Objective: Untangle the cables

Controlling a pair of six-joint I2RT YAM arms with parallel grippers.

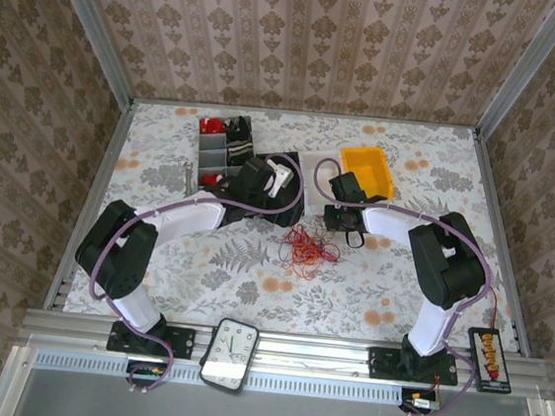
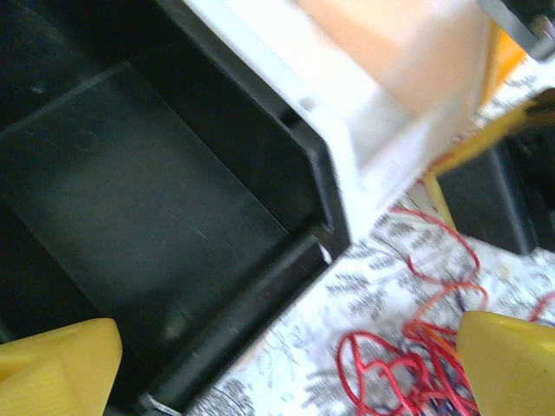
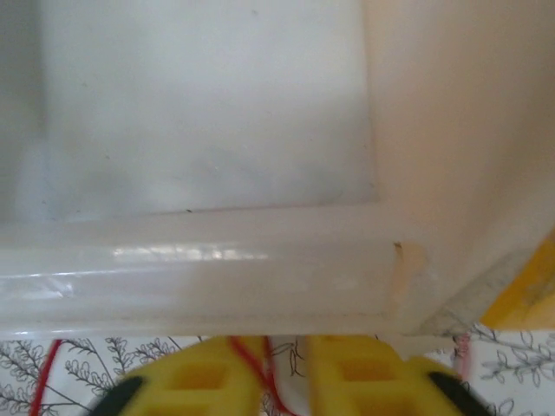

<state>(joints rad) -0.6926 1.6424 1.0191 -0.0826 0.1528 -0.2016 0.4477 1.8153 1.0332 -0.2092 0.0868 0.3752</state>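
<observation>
Left gripper (image 1: 278, 183): fingers spread wide. In the left wrist view the two yellow fingertips (image 2: 61, 364) sit at opposite lower corners, and the left gripper (image 2: 282, 347) holds nothing and touches nothing. It hangs over the black bin (image 2: 156, 199), whose bare floor and near wall are seen from close range. The white bin (image 2: 381, 113) is beside that wall.

The cables (image 1: 303, 246) lie in a loose red and orange tangle on the table, in front of the black bin (image 1: 292, 212) and between the two grippers. The left wrist view resolves separate red loops and orange strands of the cables (image 2: 408, 364) on the cloth.

Right gripper (image 1: 345, 225): fingers closed to a narrow slot. The right wrist view shows the right gripper (image 3: 284, 355) with red strands of the cables (image 3: 248, 357) running through that slot. The rim of the white bin (image 3: 199, 260) is directly ahead.

The overhead view adds the layout: grey organizer (image 1: 222, 151) at far left, then the white bin (image 1: 314, 162), then the yellow bin (image 1: 366, 173).

The table (image 1: 397, 300) carries a white cloth printed with grey leaves and orange flowers. Beige patterned wallpaper (image 1: 306, 32) covers the enclosure walls.
</observation>
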